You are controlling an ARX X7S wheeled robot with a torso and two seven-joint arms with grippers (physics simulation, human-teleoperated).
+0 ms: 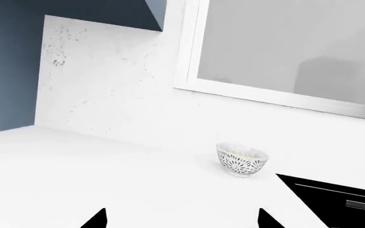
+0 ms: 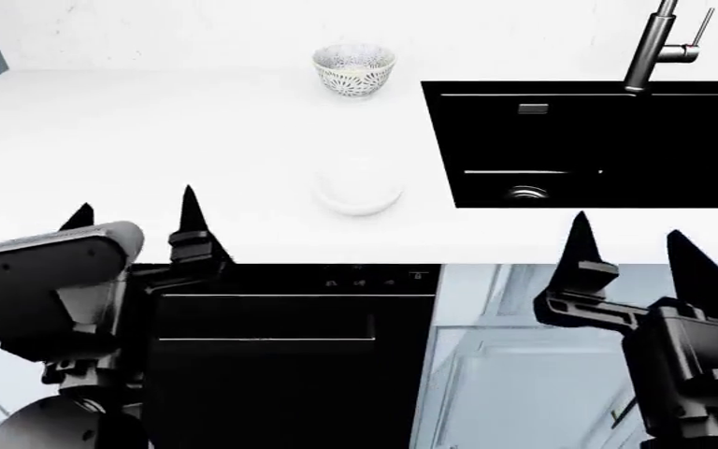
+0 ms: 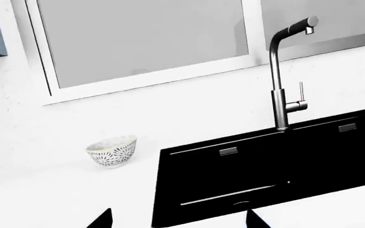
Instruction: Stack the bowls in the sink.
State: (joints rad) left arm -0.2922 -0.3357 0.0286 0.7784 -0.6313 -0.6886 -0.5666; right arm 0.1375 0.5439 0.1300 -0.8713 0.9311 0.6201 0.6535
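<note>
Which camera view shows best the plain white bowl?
The head view: only there the plain white bowl appears, faint against the white counter, left of the sink. Both wrist views show only the patterned bowl, not the plain one.

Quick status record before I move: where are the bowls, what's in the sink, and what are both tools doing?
patterned bowl: upright on counter, near back wall, left of sink
plain white bowl: on counter, nearer front edge, left of sink
sink: no bowls inside; drain visible
stacking: not yet done
left tool: open, empty
right tool: open, empty
</note>
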